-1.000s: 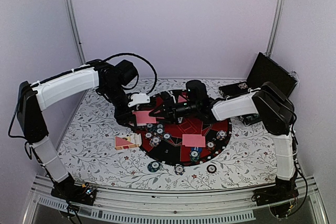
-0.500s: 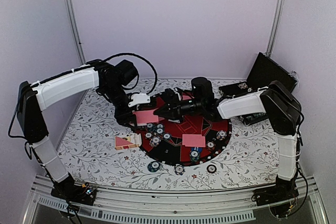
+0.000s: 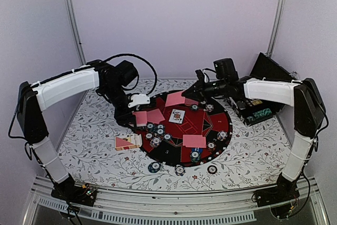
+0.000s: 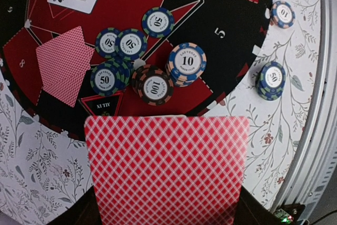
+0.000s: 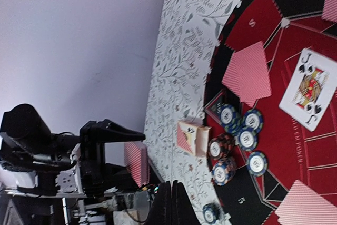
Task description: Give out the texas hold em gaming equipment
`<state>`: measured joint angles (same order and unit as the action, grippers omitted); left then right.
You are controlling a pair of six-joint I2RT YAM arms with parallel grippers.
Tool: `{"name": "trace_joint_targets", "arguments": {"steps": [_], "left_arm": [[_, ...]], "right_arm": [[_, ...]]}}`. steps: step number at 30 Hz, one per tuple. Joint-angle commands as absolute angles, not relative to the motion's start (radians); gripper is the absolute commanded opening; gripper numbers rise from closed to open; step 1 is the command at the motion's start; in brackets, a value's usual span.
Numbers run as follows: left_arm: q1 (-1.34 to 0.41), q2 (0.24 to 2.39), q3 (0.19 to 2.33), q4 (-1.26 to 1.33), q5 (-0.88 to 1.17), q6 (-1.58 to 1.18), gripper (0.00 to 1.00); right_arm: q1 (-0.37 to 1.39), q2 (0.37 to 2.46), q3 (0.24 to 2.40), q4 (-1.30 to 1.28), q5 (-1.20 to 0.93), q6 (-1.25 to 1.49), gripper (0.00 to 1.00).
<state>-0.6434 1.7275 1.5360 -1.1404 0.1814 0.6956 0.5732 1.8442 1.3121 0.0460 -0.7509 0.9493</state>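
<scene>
Now | left gripper (image 3: 131, 116) clamped on red-backed card (image 4: 166, 169), over the mat's (image 4: 231, 3) left edge; single card or stack, cannot tell | right gripper (image 5: 171, 202) pressed together, empty, above the far rim | handling: likely light, thin, bendy, slick; pinch a short edge across the flat faces | chips (image 4: 152, 85) stacked mid-mat

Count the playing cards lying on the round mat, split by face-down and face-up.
Face-down playing cards: at least 5
Face-up playing card, a jack: 1
Total on the round mat: at least 6
</scene>
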Motion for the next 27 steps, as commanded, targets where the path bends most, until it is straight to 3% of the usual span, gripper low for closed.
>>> {"name": "trace_joint_targets", "arguments": {"steps": [1,8,13,23,27], "left_arm": [[-0.641,1.694,1.52,-1.139,0.181,0.702,0.0],[-0.631,1.676,1.5,-1.145,0.178,0.703,0.0],[-0.615,1.656,1.485,-1.149,0.176,0.704,0.0],[-0.607,1.652,1.487,-1.158,0.185,0.701,0.0],[-0.607,1.657,1.488,-1.158,0.195,0.698,0.0]], "right_arm": [[0.594,1.793,1.472,-0.436,-0.407,0.626,0.0],[0.723,1.937,1.835,-0.857,0.2,0.455,0.0],[0.842,2.101,2.038,-0.999,0.528,0.401,0.0],[0.954,2.321,2.168,-1.04,0.869,0.293,0.0],[0.962,2.376,2.192,-1.027,0.903,0.266,0.0]]}}
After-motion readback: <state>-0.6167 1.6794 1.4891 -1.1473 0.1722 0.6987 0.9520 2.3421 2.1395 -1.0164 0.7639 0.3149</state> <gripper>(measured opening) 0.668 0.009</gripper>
